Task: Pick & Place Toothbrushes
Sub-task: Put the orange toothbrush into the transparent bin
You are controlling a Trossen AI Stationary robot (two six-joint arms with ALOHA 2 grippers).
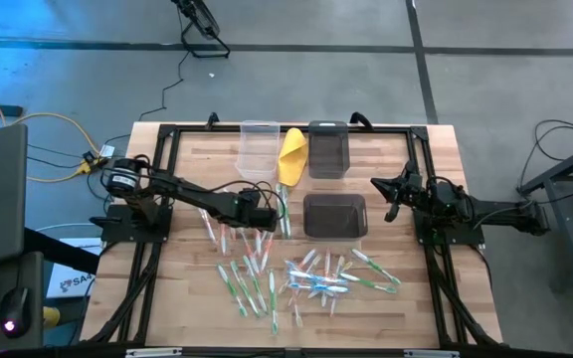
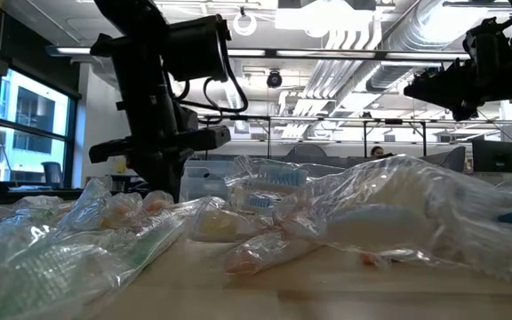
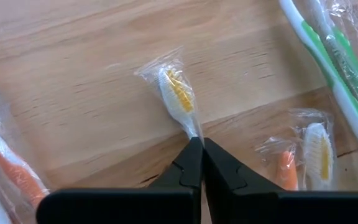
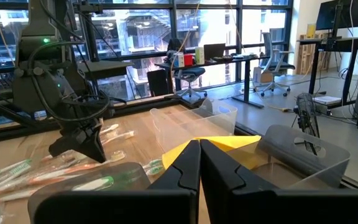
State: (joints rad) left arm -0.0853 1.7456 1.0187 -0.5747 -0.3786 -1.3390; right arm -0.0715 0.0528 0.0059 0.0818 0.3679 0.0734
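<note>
Left gripper [image 3: 201, 149] down at the counter [image 3: 73, 74], fingers together on the wrapped neck of a toothbrush [image 3: 178, 93] just ahead. Judged light, film slippery; the stiff handle offers surer hold. Right gripper [image 1: 390, 199], fingers together, waits well apart.

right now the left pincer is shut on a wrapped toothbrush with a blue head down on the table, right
Not quite. The left pincer is shut on a wrapped toothbrush down on the table, but its head is white with yellow bristles, not blue. The left wrist view shows it clearly.
</note>
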